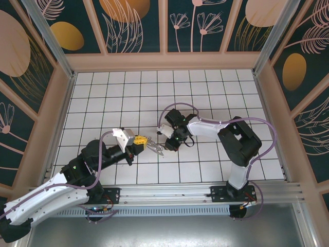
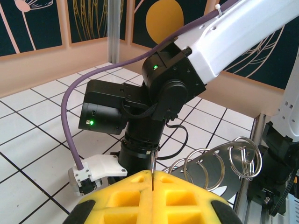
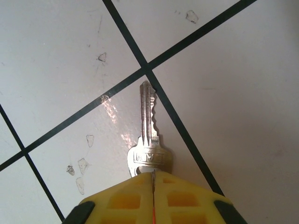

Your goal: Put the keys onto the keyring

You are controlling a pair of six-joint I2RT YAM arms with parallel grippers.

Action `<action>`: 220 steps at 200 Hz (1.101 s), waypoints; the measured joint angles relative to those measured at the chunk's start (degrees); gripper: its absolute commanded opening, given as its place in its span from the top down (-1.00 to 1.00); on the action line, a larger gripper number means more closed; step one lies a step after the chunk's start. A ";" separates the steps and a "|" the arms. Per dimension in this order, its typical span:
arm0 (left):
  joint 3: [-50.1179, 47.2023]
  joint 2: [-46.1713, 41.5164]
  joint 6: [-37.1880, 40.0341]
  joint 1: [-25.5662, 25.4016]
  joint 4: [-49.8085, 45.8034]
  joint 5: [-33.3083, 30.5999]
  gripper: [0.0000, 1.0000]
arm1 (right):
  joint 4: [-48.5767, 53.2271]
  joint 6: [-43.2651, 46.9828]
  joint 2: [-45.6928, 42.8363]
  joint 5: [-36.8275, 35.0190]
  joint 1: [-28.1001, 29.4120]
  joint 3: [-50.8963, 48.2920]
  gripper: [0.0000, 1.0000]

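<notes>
Dark floral walls [image 1: 128,25] box in a white tiled bench [image 1: 103,92]. The bench's far and side squares lie open, and an aluminium rail [image 1: 169,193] runs along the near edge. The two claws meet near the middle. The left claw [image 1: 148,145] is pressed together on the keyring [image 1: 156,150], whose silver coils fan out just right of its yellow tips. Just beside them the right claw [image 3: 153,175] points down, shut just behind the head of a silver key [image 3: 148,126]. The blade reaches over a black grid crossing; whether it touches the tile I cannot tell.
</notes>
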State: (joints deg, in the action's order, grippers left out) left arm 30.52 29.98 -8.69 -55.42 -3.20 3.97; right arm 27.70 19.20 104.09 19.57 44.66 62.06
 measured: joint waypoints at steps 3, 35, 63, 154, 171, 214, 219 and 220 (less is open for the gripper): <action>0.00 0.00 0.00 0.00 0.00 0.00 1.00 | 0.00 0.00 0.00 0.04 0.00 0.00 0.91; 0.00 0.00 0.00 0.00 -0.02 -0.02 1.00 | 0.13 0.00 -0.24 0.07 0.00 0.00 1.00; 0.00 0.00 0.00 0.00 -0.04 -0.02 1.00 | 0.50 -0.02 -1.79 0.04 0.00 0.00 1.00; 1.84 1.31 1.20 0.00 -4.07 0.02 1.00 | -5.01 0.11 -26.43 -0.48 1.53 -6.91 1.00; 3.41 2.99 2.25 0.00 -4.94 0.72 1.00 | -9.73 0.44 -34.42 -0.13 2.84 -10.99 1.00; 8.87 10.19 5.95 0.00 -8.22 4.70 1.00 | -23.82 0.85 -56.54 1.51 3.93 -22.71 1.00; 9.20 10.69 6.32 0.00 -8.46 5.14 1.00 | -24.81 1.03 -58.14 1.57 3.93 -23.39 1.00; 9.25 10.78 6.38 0.00 -8.50 5.27 1.00 | -24.96 1.07 -58.34 1.60 3.93 -23.47 1.00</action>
State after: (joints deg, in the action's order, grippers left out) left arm 39.77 40.75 -2.31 -55.42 -11.70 9.23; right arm 2.74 20.27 45.76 21.17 48.60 38.59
